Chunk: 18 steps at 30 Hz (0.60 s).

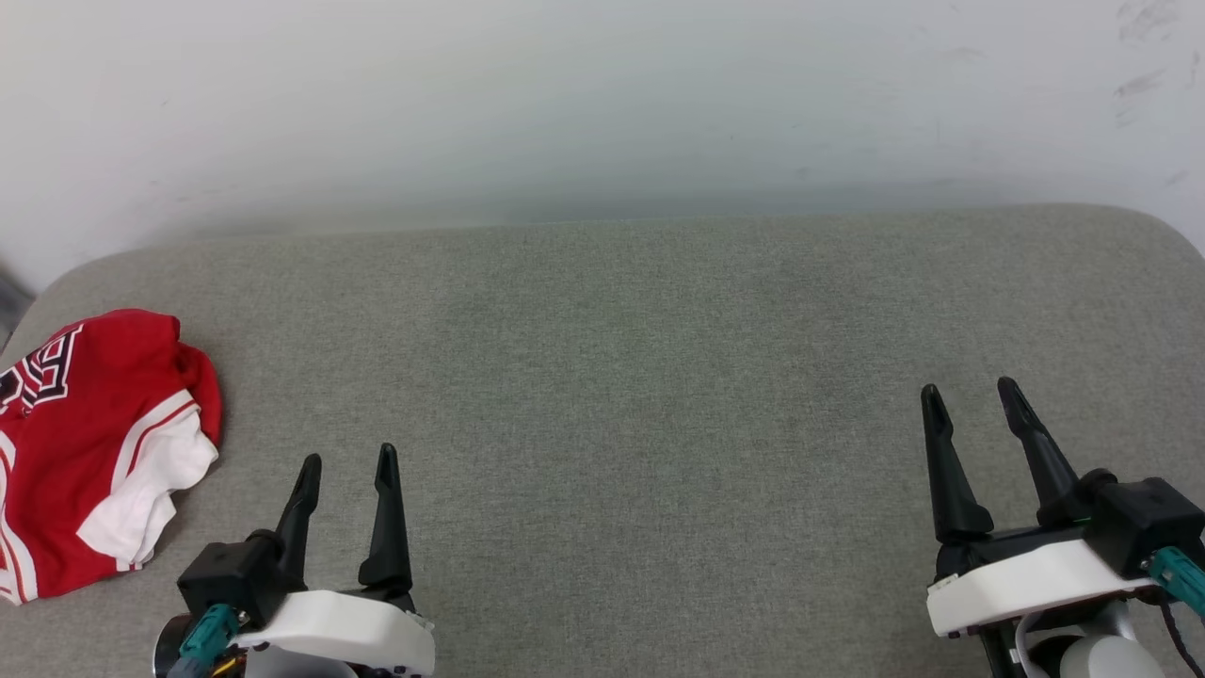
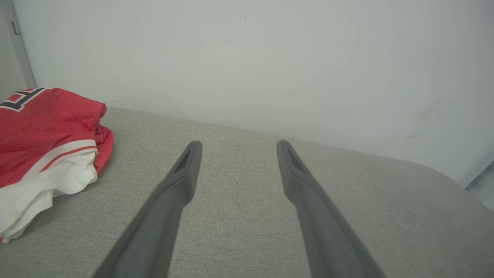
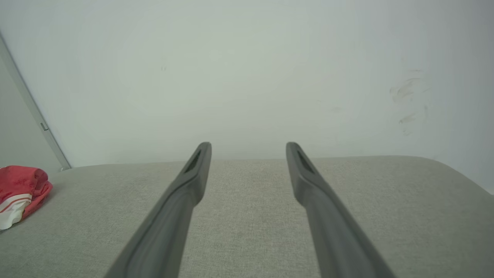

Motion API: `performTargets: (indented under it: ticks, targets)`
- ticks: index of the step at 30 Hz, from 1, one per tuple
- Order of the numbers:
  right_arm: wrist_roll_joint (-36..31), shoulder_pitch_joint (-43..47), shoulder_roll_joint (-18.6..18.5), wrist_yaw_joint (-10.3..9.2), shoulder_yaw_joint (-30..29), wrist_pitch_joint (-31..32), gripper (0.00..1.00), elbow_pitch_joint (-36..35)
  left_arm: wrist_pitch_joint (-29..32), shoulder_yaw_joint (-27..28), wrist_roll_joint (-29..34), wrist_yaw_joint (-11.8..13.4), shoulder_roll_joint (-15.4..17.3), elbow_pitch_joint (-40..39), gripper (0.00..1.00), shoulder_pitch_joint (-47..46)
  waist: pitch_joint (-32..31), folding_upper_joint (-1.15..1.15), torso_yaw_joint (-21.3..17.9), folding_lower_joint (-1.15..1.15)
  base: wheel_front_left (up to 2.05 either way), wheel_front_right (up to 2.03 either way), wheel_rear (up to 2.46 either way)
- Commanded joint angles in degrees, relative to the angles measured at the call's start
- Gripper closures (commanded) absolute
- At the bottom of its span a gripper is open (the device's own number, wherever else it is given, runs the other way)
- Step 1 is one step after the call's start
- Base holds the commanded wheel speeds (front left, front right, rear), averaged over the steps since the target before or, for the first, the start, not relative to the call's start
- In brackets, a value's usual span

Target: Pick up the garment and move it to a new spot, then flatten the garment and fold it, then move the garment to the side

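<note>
Two hands sit low in the head view, both released, with their dark fingers spread and nothing between them. The left hand (image 1: pixel 348 454) is at the lower left and the right hand (image 1: pixel 969 385) at the lower right, both with fingers pointing toward the far wall.

The garment (image 1: pixel 94 443) lies at the far left edge of a grey padded surface (image 1: pixel 612 377). It is just beside the left hand, on that hand's outer side, without touching it, and well apart from the right hand. In the left wrist view the garment (image 2: pixel 46 131) is close by, left of the fingers. In the right wrist view it is a small red heap at the far left.

The garment is a crumpled red jersey, bunched rather than spread flat. One white sleeve with red and white striped trim faces the left hand. Part of some black, white-outlined lettering shows near the top of the heap.

A pale wall (image 1: pixel 602 94) with faint scuff marks rises behind the padded surface. Plain grey fabric stretches between the two hands.
</note>
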Motion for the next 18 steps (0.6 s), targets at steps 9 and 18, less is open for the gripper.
performTargets:
  ticks: [9,18]
  targets:
    - [-5.21,0.03,0.06,0.00,0.22,-1.61,0.00,-0.60,-1.60,-4.93,3.51,2.47,2.65,-0.12,0.00,-0.51,0.30,0.00,-0.15,0.00,0.00,0.00,0.00]
    - [-9.98,0.53,0.08,0.00,1.03,-2.75,0.00,-1.13,-2.79,-6.22,6.96,3.32,3.38,-0.84,0.00,0.19,0.35,0.00,-0.26,0.00,0.00,0.00,0.00]
